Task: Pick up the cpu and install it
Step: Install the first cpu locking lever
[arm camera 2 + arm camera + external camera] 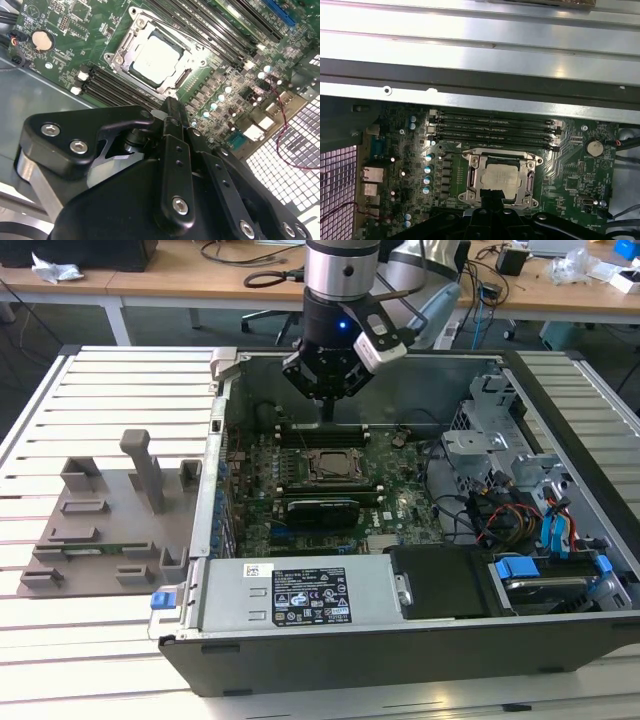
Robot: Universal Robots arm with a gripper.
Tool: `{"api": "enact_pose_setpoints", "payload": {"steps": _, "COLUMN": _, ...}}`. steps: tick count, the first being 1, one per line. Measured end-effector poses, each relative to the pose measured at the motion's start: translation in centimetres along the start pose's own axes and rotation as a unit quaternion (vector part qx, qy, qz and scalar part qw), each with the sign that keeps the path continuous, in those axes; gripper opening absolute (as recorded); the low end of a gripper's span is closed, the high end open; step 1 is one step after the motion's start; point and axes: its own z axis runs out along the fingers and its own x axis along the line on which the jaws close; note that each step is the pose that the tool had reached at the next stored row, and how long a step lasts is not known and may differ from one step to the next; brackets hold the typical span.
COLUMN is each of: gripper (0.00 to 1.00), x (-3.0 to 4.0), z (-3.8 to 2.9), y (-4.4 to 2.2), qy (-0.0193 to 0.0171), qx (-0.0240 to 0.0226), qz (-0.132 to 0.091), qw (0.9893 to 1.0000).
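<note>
cpu [156,59] matt silvery metal lid, socket frame [118,49] shiny bare metal, gripper [170,112] matt black, holder plate [110,525] dull grey plastic

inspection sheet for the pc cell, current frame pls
Surface: slatted metal table, open computer case on it.
Job's things: cpu lies flat inside the socket frame on the motherboard.
Clutter: grey holder plate beside the case, on the exterior view's left.
Grippers: gripper hangs above the socket.
Cables: bundle in the drive bay.
Surroundings: desks behind.
</note>
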Motion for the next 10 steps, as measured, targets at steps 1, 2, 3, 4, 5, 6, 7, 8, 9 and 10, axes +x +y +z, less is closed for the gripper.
{"api": "enact_pose_setpoints", "payload": {"steps": 1, "gripper": 0.11, "x": 0.07, "z": 0.0, "y": 0.0, "qy": 0.0, "qx": 0.0, "qz": 0.0, "qw": 1.0}}
{"api": "enact_pose_setpoints", "payload": {"steps": 2, "gripper": 0.11, "x": 0.12, "z": 0.0, "y": 0.01, "qy": 0.0, "qx": 0.0, "qz": 0.0, "qw": 1.0}}
{"api": "enact_pose_setpoints", "payload": {"steps": 3, "gripper": 0.11, "x": 0.2, "z": 0.0, "y": 0.01, "qy": 0.0, "qx": 0.0, "qz": 0.0, "qw": 1.0}}
{"api": "enact_pose_setpoints", "payload": {"steps": 4, "gripper": 0.11, "x": 0.25, "z": 0.0, "y": 0.02, "qy": 0.0, "qx": 0.0, "qz": 0.0, "qw": 1.0}}
{"api": "enact_pose_setpoints", "payload": {"steps": 5, "gripper": 0.11, "x": 0.33, "z": 0.0, "y": 0.03, "qy": 0.0, "qx": 0.0, "qz": 0.0, "qw": 1.0}}
{"api": "enact_pose_setpoints", "payload": {"steps": 6, "gripper": 0.11, "x": 0.39, "z": 0.0, "y": 0.03, "qy": 0.0, "qx": 0.0, "qz": 0.0, "qw": 1.0}}
{"api": "enact_pose_setpoints", "payload": {"steps": 7, "gripper": 0.11, "x": 0.54, "z": 0.0, "y": 0.04, "qy": 0.0, "qx": 0.0, "qz": 0.0, "qw": 1.0}}
{"api": "enact_pose_setpoints", "payload": {"steps": 8, "gripper": 0.11, "x": 0.62, "z": 0.0, "y": 0.05, "qy": 0.0, "qx": 0.0, "qz": 0.0, "qw": 1.0}}
{"api": "enact_pose_setpoints", "payload": {"steps": 9, "gripper": 0.11, "x": 0.67, "z": 0.0, "y": 0.05, "qy": 0.0, "qx": 0.0, "qz": 0.0, "qw": 1.0}}
{"api": "enact_pose_setpoints", "payload": {"steps": 10, "gripper": 0.11, "x": 0.73, "z": 0.0, "y": 0.06, "qy": 0.0, "qx": 0.0, "qz": 0.0, "qw": 1.0}}
